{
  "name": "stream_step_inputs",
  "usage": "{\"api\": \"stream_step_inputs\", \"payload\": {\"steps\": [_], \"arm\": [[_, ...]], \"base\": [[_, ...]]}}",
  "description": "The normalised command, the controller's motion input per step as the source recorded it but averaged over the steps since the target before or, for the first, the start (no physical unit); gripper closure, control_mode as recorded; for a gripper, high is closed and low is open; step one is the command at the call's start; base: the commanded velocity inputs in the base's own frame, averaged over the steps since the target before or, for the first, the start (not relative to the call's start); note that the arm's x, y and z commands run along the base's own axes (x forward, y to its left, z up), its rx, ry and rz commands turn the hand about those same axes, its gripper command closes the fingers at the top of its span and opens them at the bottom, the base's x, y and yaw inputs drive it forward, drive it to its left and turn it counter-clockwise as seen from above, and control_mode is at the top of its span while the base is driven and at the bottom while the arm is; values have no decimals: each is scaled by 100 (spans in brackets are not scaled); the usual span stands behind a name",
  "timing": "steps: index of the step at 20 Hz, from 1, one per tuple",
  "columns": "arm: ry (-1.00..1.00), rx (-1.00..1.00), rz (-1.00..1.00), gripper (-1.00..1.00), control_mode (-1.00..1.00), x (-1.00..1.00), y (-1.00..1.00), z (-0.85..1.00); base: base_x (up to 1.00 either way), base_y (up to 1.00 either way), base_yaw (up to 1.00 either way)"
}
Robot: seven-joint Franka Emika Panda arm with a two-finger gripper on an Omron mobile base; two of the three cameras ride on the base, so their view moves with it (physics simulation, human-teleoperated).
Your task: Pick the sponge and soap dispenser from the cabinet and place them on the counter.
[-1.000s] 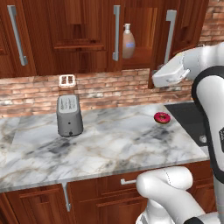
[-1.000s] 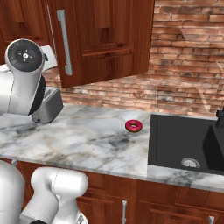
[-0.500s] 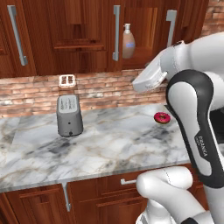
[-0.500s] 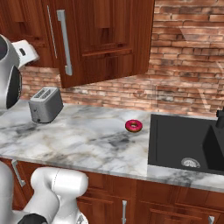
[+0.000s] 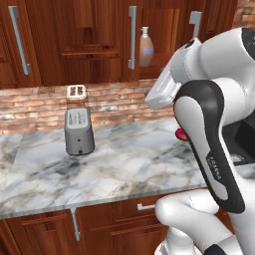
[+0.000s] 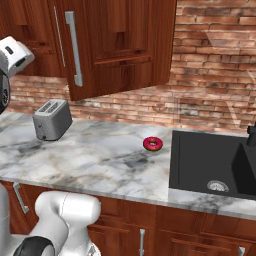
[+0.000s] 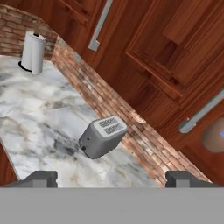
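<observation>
Reddish-brown wood cabinet (image 5: pixel 89 45) with grey handles; tan soap dispenser (image 5: pixel 145 50) (pale pump on top); white marble counter (image 6: pixel 100 155) veined grey; silver-grey toaster (image 5: pixel 78 130); red doughnut (image 6: pixel 152 144); black sink (image 6: pixel 210 165).

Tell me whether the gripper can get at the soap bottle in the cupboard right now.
Probably yes. The soap bottle stands on the shelf of the cupboard, whose door hangs open, with nothing in front of it. The gripper is open and empty, looking towards the toaster, so it must turn and rise.
</observation>
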Motion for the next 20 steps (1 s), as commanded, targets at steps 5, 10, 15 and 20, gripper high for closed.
{"api": "stream_step_inputs", "payload": {"steps": [5,10,15,20], "arm": [[-2,-22,0,-100,-100,0,3,17],[-4,-19,-4,-100,-100,0,1,10],[-3,-18,-9,-100,-100,18,-2,-2],[-9,-20,-7,-100,-100,31,0,-18]], "base": [[0,0,0],[0,0,0],[0,0,0],[0,0,0]]}}
